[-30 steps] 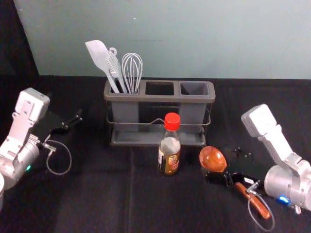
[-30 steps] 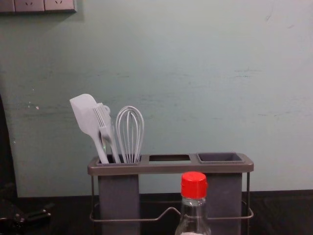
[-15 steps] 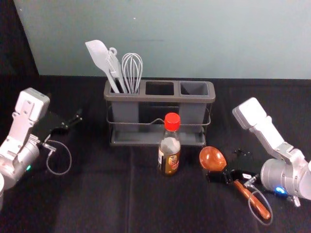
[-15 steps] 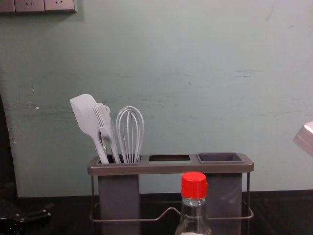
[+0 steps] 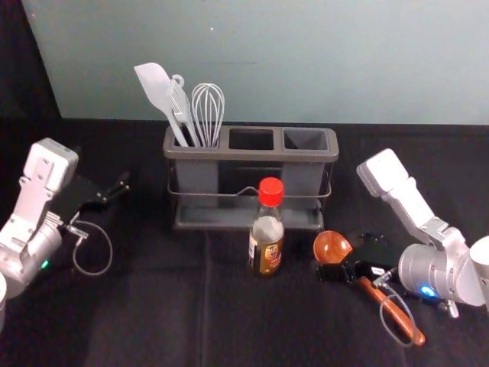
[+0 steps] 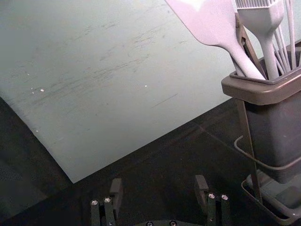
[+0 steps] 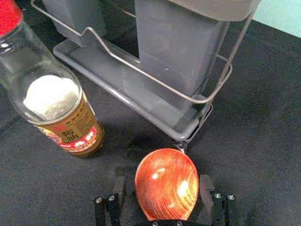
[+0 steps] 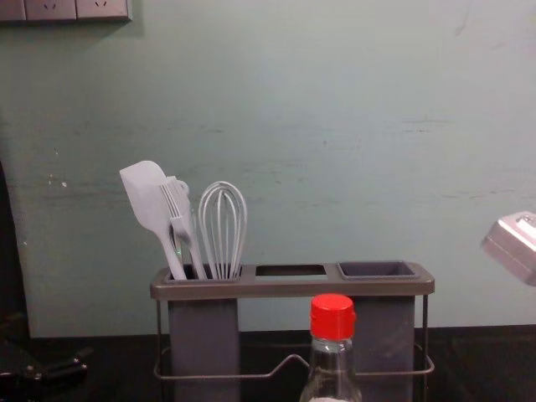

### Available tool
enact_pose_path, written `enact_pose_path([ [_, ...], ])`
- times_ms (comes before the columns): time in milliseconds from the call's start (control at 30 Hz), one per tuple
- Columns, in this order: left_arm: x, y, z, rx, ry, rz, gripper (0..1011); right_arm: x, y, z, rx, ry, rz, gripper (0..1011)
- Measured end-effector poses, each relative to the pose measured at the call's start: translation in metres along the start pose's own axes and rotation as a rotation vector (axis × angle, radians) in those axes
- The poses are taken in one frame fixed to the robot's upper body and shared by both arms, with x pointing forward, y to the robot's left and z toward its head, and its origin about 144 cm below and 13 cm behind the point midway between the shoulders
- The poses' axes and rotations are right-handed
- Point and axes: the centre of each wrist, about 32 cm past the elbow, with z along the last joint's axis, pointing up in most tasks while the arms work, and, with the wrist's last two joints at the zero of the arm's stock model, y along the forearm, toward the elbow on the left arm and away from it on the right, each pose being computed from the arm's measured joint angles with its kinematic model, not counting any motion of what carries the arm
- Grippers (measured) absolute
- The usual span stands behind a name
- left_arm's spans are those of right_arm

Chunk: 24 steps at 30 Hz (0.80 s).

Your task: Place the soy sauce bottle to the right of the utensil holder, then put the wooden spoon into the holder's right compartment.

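One spoon, bowl forward-left, between right gripper's spread fingers; left gripper leftward, spread.

Spoon glossy wood, btl clear glass w/ plastic cap, holder matt plastic w/ metal wire.
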Motion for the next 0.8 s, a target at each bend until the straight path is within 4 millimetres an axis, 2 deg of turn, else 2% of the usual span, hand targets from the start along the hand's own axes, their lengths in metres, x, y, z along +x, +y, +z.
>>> enact_pose_path([
  [800, 0.0000, 0.0000, 0.0000, 0.000, 0.000, 0.000, 1005, -0.0015, 0.0099, 0.0026, -0.007, 0.005, -0.003, 1000],
])
